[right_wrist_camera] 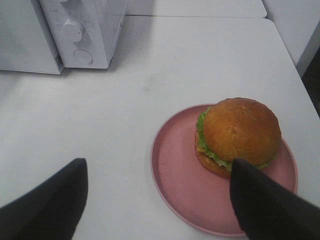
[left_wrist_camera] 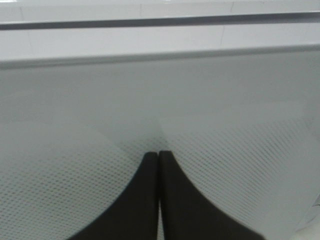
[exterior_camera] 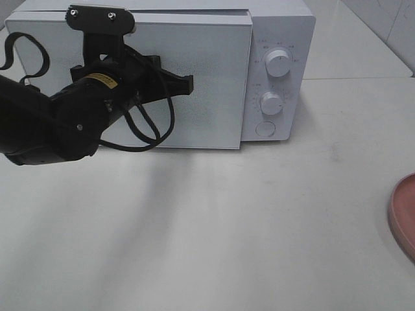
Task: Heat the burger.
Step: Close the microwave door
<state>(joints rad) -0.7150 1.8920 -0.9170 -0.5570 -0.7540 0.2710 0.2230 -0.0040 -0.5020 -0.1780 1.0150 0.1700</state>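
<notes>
Burger (right_wrist_camera: pixel 236 135) sat on the pink plate (right_wrist_camera: pixel 180 185) on the white bench (right_wrist_camera: pixel 150 90), off to the right end; in the high view only the plate's rim (exterior_camera: pixel 405 217) showed at the 3 o'clock edge, and the burger itself lay out of that frame. The right tool (right_wrist_camera: pixel 159 200) hung above and just short of the plate with its 2 dark fingers (right_wrist_camera: pixel 260 205) spread wide and nothing between them; the burger lay at roughly 2 o'clock from the midpoint between them, nearer the one finger than the other. It was round, so it offered no long axis to align with.

The left tool (left_wrist_camera: pixel 159 190) was pinched fully closed on nothing, its tips pressed against or just at the perforated front of the microwave door (exterior_camera: pixel 194 84). In the high view that tool (exterior_camera: pixel 185 83) sat at about 10 o'clock of the frame, over the door's middle. The microwave's knobs (exterior_camera: pixel 277 63) stood at the door's 3 o'clock side.

The door looked shut or nearly so, though I could not be sure. By my judgement, the right arm was plainly the nearer to the burger, well apart from the left one, and the lift would need the right tool shifted toward the bun before closing.
</notes>
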